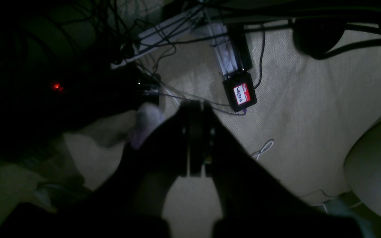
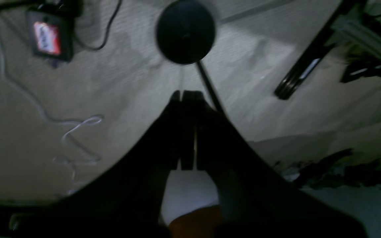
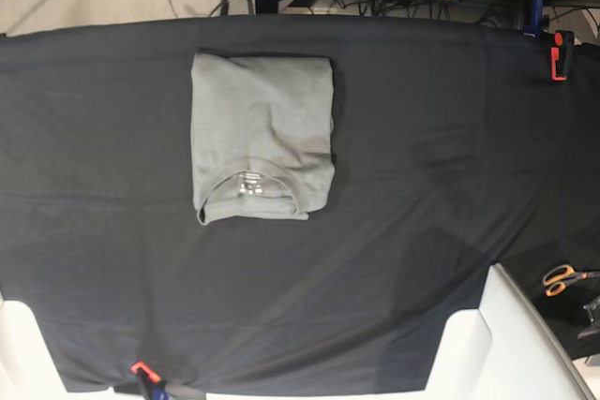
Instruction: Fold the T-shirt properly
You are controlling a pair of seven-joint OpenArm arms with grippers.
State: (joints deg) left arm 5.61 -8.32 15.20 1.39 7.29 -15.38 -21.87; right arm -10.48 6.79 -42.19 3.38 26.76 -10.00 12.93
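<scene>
Lying flat on the desk (image 3: 422,138), the shirt (image 3: 263,133) sits at about 10 o'clock from the middle of the base view, well apart from every edge but nearest the far one. It already looks folded into a neat upright rectangle, sleeves tucked out of sight, with the collar (image 3: 251,196) and its small pale label (image 3: 250,185) at the 6 o'clock end. By my reading the task is at or close to its end.

Neither arm shows in the base view. Each wrist camera looks down past its own pincer at pale carpet and cables, not at the cloth. The left pincer (image 1: 195,107) has its jaws pressed together with nothing between them; the right pincer (image 2: 187,96) is likewise closed and empty.

As for handling, the shirt is soft, light cotton, limp and lightly creased, so it will sag and lose its shape if lifted by a single point. Stacked layers may slide over one another or peel apart, and a pinch could catch only the top layer. The black cloth beneath is also loose, so a low pinch could drag it along.

If a further fold or tidy is wanted, I would take hold at the two corners at 12 o'clock, or the two at 6 o'clock beside the collar, catching all layers at once. A flat palm-like press would suit smoothing better than a pinch in the middle
</scene>
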